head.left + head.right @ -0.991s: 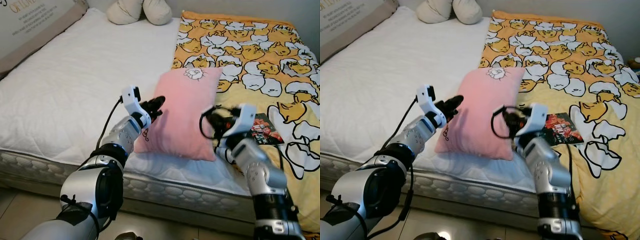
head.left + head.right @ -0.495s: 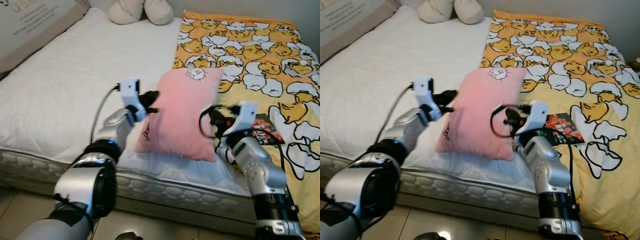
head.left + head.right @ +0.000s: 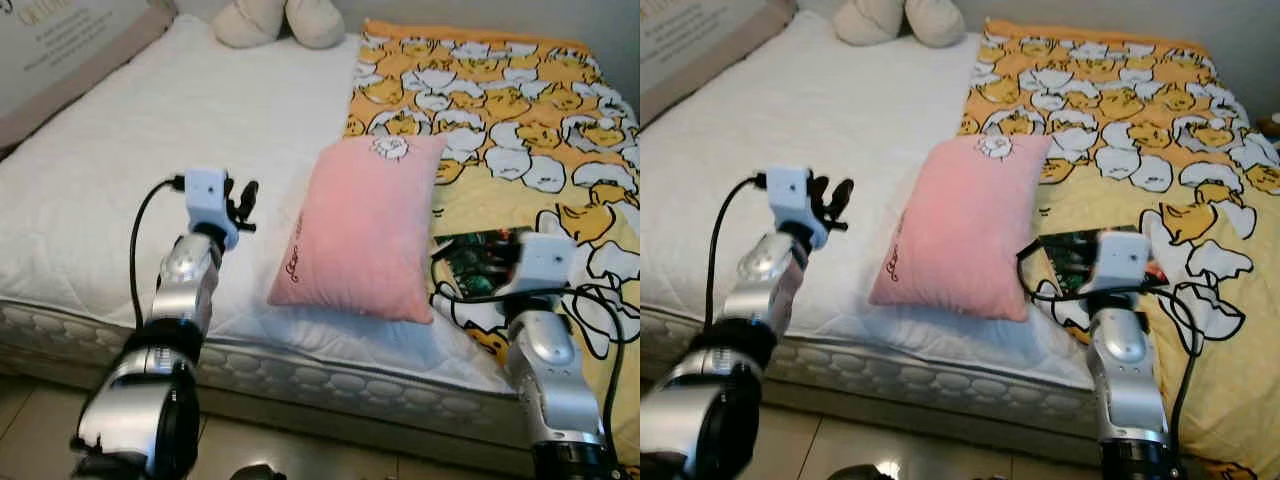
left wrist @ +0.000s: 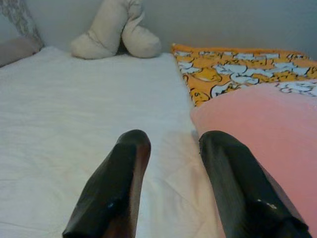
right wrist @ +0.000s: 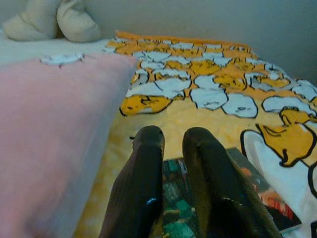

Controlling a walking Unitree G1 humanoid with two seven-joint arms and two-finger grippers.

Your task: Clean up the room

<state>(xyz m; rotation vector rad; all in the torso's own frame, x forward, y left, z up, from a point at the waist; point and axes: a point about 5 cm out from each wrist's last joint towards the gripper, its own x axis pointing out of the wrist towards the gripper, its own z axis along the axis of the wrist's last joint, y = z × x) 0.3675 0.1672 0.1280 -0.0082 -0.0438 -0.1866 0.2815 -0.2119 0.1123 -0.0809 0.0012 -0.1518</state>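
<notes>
Soft even daylight, slightly blurred throughout.

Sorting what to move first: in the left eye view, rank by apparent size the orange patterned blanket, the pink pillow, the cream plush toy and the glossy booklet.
1. Orange duck-patterned blanket, largest.
2. Pink rectangular pillow.
3. Cream plush toy, cut off by the frame and farthest away, so its rank against the booklet is unsure.
4. Glossy printed booklet, partly hidden behind the right gripper.

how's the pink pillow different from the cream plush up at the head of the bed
The pink pillow is a flat rectangle with a small white patch near its top; the cream plush is two rounded lobes, plain. The pillow lies near the bed's front edge, partly over the yellow patterned blanket; the plush sits against the far wall on the white mattress. Both look soft, and neither hand touches them.
</notes>
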